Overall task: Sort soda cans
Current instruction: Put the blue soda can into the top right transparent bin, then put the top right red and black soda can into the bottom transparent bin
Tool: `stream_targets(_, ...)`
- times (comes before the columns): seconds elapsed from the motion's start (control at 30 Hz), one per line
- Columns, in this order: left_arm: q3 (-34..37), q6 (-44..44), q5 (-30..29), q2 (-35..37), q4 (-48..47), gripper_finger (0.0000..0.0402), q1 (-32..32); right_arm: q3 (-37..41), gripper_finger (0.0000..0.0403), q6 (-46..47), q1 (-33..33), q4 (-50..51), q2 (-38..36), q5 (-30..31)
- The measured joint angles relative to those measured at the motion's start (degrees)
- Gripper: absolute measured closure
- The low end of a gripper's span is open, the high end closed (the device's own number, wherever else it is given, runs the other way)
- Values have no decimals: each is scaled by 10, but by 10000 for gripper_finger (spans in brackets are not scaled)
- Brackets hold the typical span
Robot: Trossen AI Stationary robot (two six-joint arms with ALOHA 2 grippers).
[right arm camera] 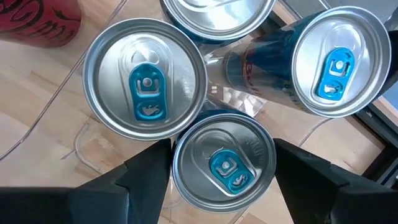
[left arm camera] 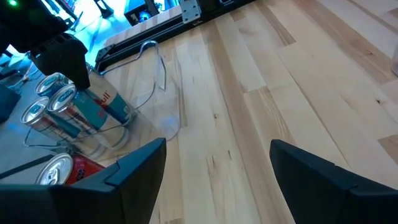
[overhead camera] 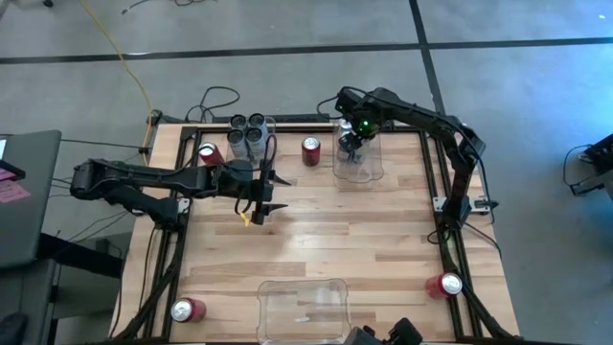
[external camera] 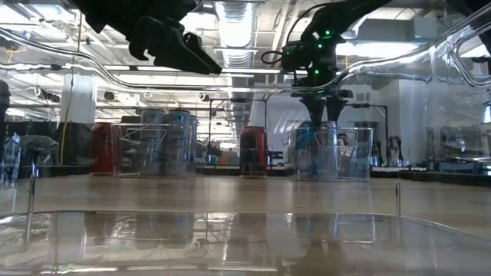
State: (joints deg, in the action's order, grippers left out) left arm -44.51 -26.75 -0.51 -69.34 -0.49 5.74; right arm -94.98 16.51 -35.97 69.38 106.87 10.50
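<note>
Soda cans part-sorted into clear bins on the bench.
Blue-tabbed cans [right arm camera: 144, 79] are held in the 1 o'clock bin [overhead camera: 359, 171], the open right claw [right arm camera: 222, 180] straddling one; cans [overhead camera: 248, 134] of the same kind fill the 11 o'clock bin [overhead camera: 269, 126]. The left claw [left arm camera: 217, 180] is open, empty. Red cans [overhead camera: 311, 151] remain loose.

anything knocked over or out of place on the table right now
Two red soda cans stand upright at the near corners of the wooden table: one at near left, one at near right. Every other can stands upright, in or beside the clear plastic bins. No spill shows.
</note>
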Motion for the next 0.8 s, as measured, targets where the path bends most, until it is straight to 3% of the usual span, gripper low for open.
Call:
stream_targets(0.53, 0, 0, 0, 0, 0, 117, 0, 0, 115, 0, 0, 4, -54, 5)
stream_targets(0.63, 0, 0, 0, 0, 0, 117, 0, 0, 116, 13, -1, 4, -82, 34)
stream_targets(0.8, 0, 0, 0, 0, 0, 117, 0, -1, 141, 36, -19, 4, -103, 52)
